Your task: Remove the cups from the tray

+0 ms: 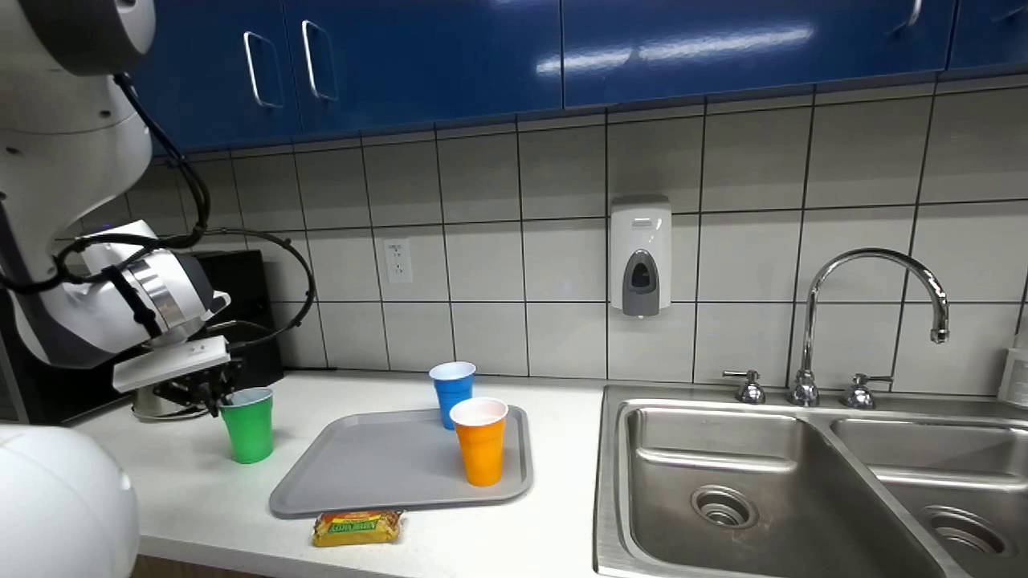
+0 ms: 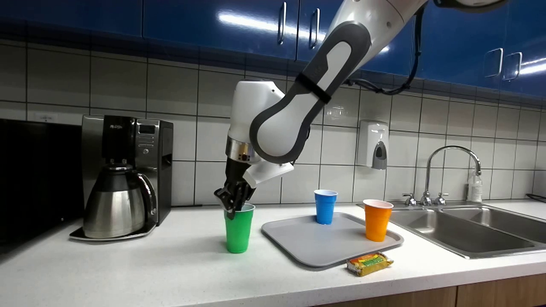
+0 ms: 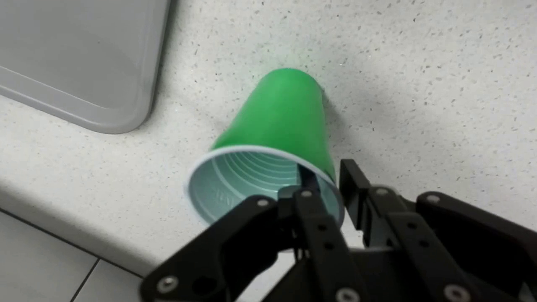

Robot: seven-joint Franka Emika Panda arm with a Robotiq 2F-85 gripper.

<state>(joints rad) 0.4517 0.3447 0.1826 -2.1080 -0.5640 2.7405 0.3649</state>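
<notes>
The gripper (image 3: 328, 171) is parted slightly: in the wrist view 1 of its fingers (image 3: 353, 184) stands outside the green cup (image 3: 275, 121), on the side away from the tray (image 2: 298, 238), and the other dips inside the rim. The cup's wall runs between them with a visible gap, so it does not look pinched. The cup's body is below the gripper, its long axis upright, standing on the counter (image 2: 179, 264) just beyond the tray's edge that faces the coffee pot (image 2: 117, 209). The coming move turns on that wall: I judge the gripper must back up along it, clear of the rim, before swinging sideways, or it could tip the cup over.

Further off, on the half of the tray away from the gripper, 2 cups remain: the blue cup (image 2: 325, 208), upright by the back edge, then the orange cup (image 2: 377, 221), upright near the front corner at the sink (image 1: 610, 482) end. The blue cup looks the nearer next pick.
</notes>
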